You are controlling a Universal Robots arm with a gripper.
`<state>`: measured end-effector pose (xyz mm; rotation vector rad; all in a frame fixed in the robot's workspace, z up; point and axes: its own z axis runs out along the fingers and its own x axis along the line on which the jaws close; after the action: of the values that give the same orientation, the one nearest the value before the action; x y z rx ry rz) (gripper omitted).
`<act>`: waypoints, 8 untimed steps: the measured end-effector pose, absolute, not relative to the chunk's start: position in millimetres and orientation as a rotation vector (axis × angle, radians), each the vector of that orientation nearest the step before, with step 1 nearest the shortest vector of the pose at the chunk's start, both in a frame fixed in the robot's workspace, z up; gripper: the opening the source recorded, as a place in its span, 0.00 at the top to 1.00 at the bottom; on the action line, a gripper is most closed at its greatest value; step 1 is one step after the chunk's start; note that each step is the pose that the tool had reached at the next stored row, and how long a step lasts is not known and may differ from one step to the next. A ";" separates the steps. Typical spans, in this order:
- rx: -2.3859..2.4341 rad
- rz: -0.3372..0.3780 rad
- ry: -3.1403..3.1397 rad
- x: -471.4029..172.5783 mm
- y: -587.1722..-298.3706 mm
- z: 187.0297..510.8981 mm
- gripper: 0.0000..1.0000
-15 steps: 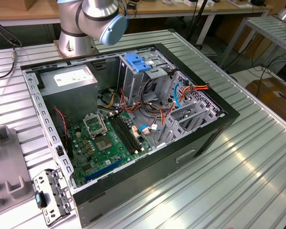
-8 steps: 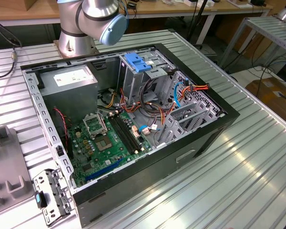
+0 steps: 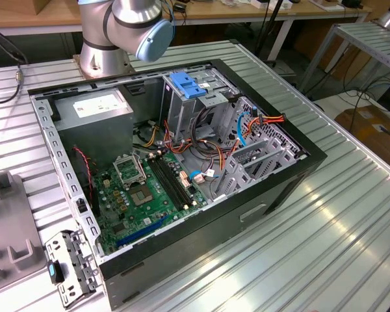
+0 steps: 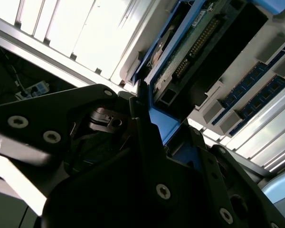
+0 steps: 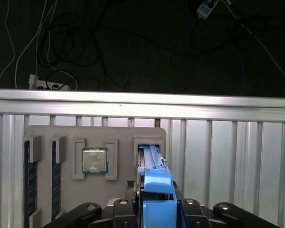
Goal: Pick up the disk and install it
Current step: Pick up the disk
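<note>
Between the jaws of the black gripper [image 5: 158, 203] stands the disk [image 5: 154, 161] — a flat silver-grey metal hard drive with blue plastic side rails — up on its thin edge. The jaws are clenched on it: in the first wrist view a black finger [image 5: 137, 209] sits tight against each side of the blue rail. Out past the jaws, the far end of the disk sits down in a slot of the flat grey plastic tray [image 5: 123, 135]. Just beside that slot, off to one side of the jaws, a small square green-and-silver chip [image 5: 95, 160] lies flat in its own pocket. Further out on that same side, dark blue memory sticks [image 5: 28, 175] stand in two more slots. Under the tray and the jaws lies the ribbed silver metal table [image 5: 228, 156]. In the second wrist view one finger [image 4: 142, 128] touches the blue rail, and beyond the jaws the disk [image 4: 190, 52] shows its green board — gold pins in a row.
</note>
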<state>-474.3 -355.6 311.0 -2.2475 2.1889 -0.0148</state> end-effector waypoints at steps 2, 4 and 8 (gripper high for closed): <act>-2.248 -0.015 2.189 -474.3 -355.6 315.0 0.63; -2.247 -0.015 2.189 -474.3 -355.6 319.1 0.63; -2.247 -0.015 2.189 -474.3 -355.6 330.9 0.63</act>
<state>-474.3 -355.6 330.9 -2.2474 2.1888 -0.0149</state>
